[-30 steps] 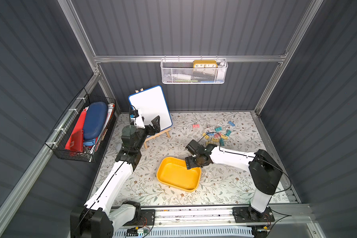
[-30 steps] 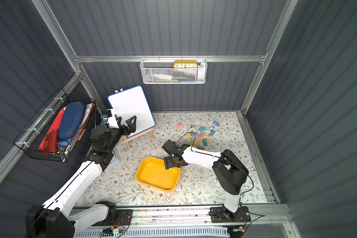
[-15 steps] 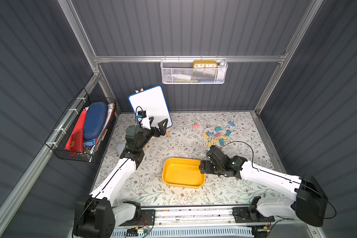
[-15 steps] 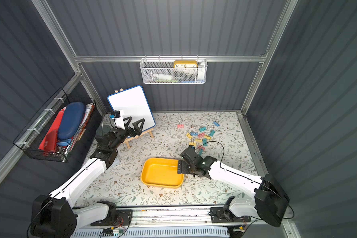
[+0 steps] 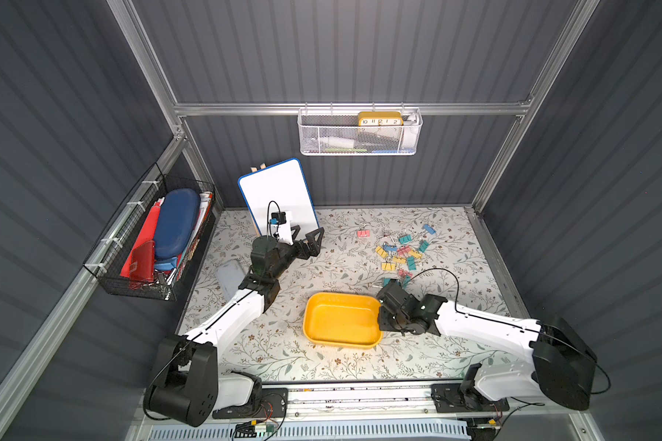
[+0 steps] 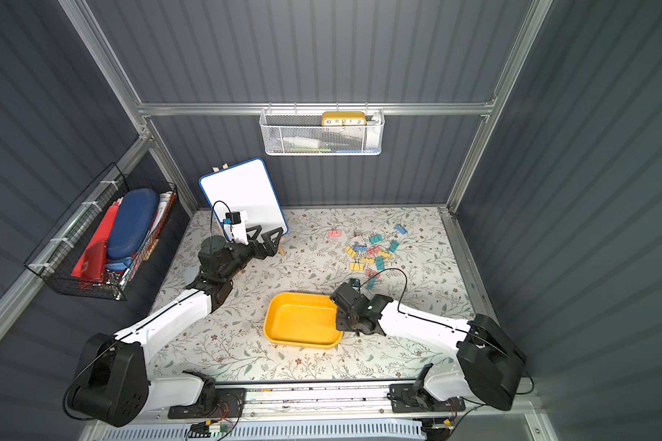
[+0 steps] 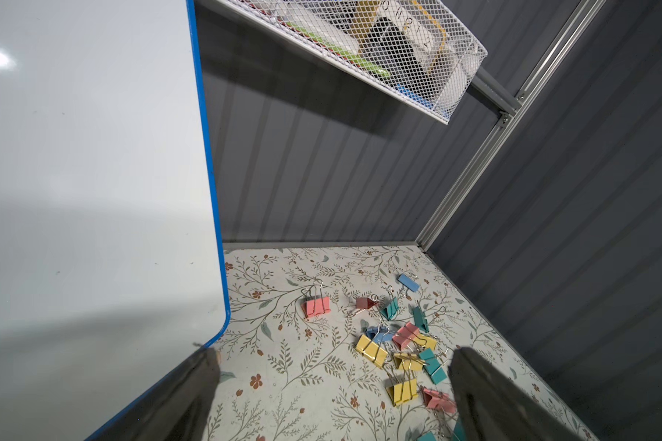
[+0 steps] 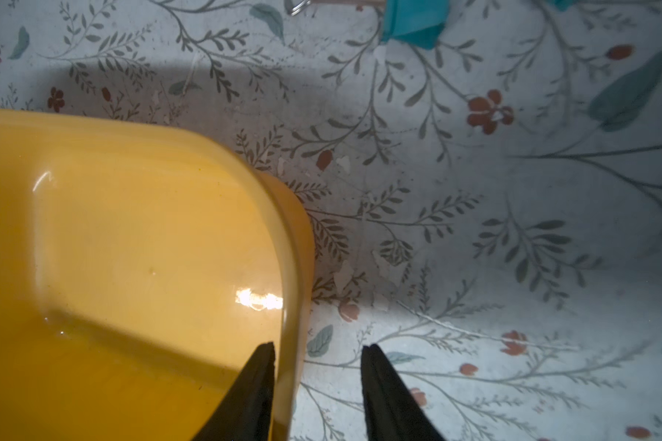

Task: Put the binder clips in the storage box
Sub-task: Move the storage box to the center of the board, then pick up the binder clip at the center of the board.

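Note:
The yellow storage box [image 5: 337,320] [image 6: 299,320] lies empty at the front middle of the floral mat. My right gripper [image 5: 382,324] [image 8: 318,347] straddles its right wall [image 8: 295,267]. One finger is inside against the wall, and the other is outside with a strip of mat between it and the wall. Several binder clips [image 5: 398,252] [image 7: 398,343] in teal, blue, pink and yellow lie scattered behind the box at the back right. One pink clip [image 5: 363,233] lies apart, and a teal clip [image 8: 409,19] lies close to the box. My left gripper [image 5: 308,233] [image 7: 333,355] hovers wide open and empty by the whiteboard.
A blue-edged whiteboard [image 5: 278,194] leans on a small easel at the back left. A black wire basket [image 5: 157,236] hangs on the left wall, and a white mesh basket [image 5: 360,133] hangs on the back wall. A grey flat piece [image 5: 230,275] lies at the mat's left edge.
The storage box has shifted right and squared up with my right gripper at its right wall. That gripper's jaws have narrowed around the wall. My left gripper has swung right, toward the clips.

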Robot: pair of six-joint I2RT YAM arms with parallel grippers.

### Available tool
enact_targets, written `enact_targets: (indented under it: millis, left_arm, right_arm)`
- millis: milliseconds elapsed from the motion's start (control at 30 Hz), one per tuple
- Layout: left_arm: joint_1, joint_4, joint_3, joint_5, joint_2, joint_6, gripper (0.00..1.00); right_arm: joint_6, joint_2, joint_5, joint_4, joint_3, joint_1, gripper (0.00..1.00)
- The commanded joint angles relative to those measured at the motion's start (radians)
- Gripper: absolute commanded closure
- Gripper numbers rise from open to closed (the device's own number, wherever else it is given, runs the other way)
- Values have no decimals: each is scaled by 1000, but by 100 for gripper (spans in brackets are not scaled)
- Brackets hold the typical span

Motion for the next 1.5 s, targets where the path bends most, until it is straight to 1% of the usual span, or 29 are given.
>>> enact_targets:
  millis: [0, 100, 200, 300, 367, 400, 467, 533, 600, 667, 733, 833, 933, 1000, 1133, 1200, 1467]
  left_arm:
    - [-8, 23, 53, 1, 36, -15, 1]
    - [-9, 38, 60, 6, 55, -23, 1]
    - [-11, 52, 64, 12, 68, -31, 1]
    - [-13, 51, 62, 10, 73, -29, 1]
    - [-14, 49, 61, 8, 72, -29, 1]
    - [-14, 47, 61, 8, 69, -27, 1]
    - [-14, 41, 63, 8, 66, -22, 1]
    - [-15, 39, 60, 7, 62, -19, 1]
    - [-15, 36, 63, 7, 58, -20, 1]
    - [-16, 27, 64, 7, 51, -20, 1]
    - [-17, 24, 54, 5, 38, -19, 1]
    - [-17, 10, 40, -5, 19, -18, 1]
    - [-18, -4, 28, -11, 4, -12, 1]
    - [-18, -17, 28, -12, -3, -4, 1]
    - [-18, -36, 34, -21, -8, 10, 1]
    - [-17, -44, 38, -21, -7, 15, 1]
    - [-18, -49, 40, -16, 1, 11, 1]
  right_arm:
    - [-61, -56, 94, -105, -25, -2, 62]
    - [-83, -74, 137, -176, -32, -8, 62]
    - [-79, -78, 158, -235, -32, -16, 61]
    - [-80, -101, 180, -244, -31, -23, 55]
    - [-113, -116, 167, -241, 8, -42, 46]
    - [-125, -141, 165, -243, 37, -54, 43]
    - [-155, -172, 149, -196, 93, -95, 39]
    - [-172, -174, 88, -117, 133, -160, 39]
    - [-156, -132, 27, -75, 180, -234, 38]
    - [-158, -9, 1, -77, 252, -272, 37]
    - [-164, 97, 18, -108, 333, -274, 34]
    - [-129, 242, 49, -147, 423, -292, 32]
    - [-125, 333, 60, -110, 446, -311, 31]
    - [-123, 376, 43, -89, 451, -321, 29]
    - [-136, 457, 22, -48, 454, -333, 29]
    - [-138, 493, 15, -48, 462, -338, 32]
    - [-148, 556, 0, 6, 452, -351, 55]
